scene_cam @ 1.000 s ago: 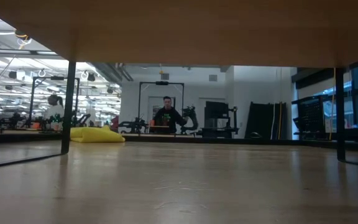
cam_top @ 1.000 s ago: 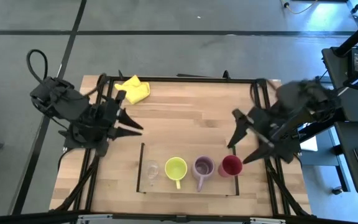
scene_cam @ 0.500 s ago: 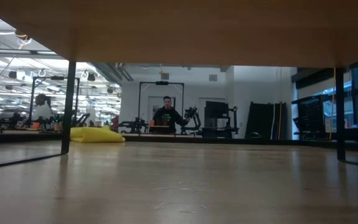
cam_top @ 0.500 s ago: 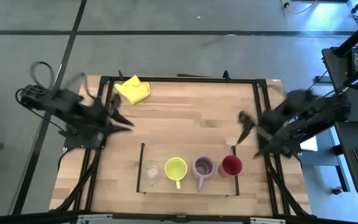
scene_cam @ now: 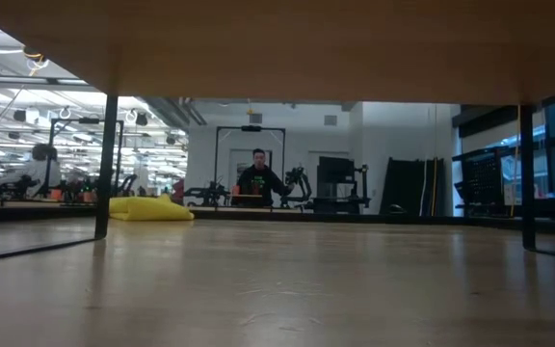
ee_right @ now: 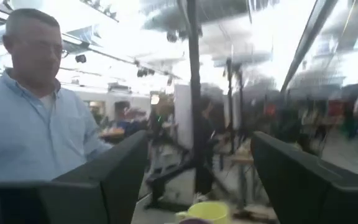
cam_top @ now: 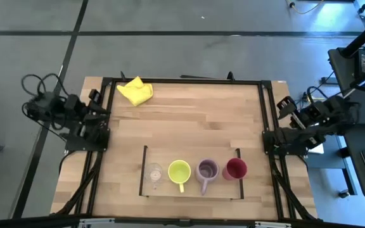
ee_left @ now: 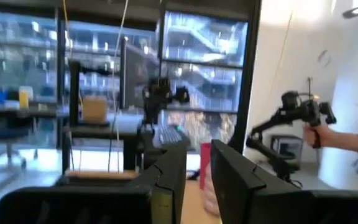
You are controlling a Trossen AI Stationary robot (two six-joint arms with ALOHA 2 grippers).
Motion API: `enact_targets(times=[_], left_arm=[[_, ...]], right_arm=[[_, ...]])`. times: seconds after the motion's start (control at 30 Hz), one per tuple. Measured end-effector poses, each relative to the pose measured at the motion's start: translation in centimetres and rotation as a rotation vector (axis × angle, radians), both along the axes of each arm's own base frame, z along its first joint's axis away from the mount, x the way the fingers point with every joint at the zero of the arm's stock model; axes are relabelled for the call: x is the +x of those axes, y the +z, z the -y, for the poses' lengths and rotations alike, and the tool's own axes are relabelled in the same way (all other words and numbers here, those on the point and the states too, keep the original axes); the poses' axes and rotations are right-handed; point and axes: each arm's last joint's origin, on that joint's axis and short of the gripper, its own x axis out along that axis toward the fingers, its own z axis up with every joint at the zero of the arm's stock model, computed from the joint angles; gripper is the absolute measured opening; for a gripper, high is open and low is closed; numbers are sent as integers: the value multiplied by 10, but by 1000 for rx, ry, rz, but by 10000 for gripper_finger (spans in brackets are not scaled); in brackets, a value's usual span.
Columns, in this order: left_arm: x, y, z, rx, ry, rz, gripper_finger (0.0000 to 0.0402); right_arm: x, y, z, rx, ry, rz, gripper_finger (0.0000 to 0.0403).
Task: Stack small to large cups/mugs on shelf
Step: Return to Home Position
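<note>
Wood table, yellow cloth, distant person

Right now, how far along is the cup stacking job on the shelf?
Placing looks done: the clear glass, yellow-green mug, purple mug and red cup stand in a row on the shelf, smallest to largest. Nothing is in hand: the left end effector is nearly closed and the right end effector open, both empty, arms folded at the side edges of the table. At most, the arms may need to settle.

Yellow-green mug — half cropped, blurred
</note>
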Motion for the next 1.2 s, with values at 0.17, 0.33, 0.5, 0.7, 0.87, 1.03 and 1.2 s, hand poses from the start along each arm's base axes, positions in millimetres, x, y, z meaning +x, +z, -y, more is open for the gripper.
enact_targets(times=[0.17, 0.33, 0.5, 0.7, 0.87, 1.03, 1.2], left_arm=[[-3, -48, -1, 8, 26, 94, 68], [15, -76, 3, -55, 78, 0, 68], [31, -112, 4, -127, 217, -136, 68], [40, -149, -1, -261, 489, -234, 68], [47, -184, 3, -285, 421, -367, 68], [50, -187, 6, -222, 350, -418, 68], [50, -187, 6, -165, 353, -427, 68]], right_arm=[[-1, -34, 0, -82, -54, 122, 287], [18, -53, -3, -96, -79, 81, 287], [36, -85, -1, 2, -217, 26, 287], [56, -130, -1, 67, -353, -25, 287], [67, -163, -5, 122, -242, -198, 287], [67, -164, -7, 1, -213, -183, 287], [67, -165, -7, -50, -228, -170, 287]])
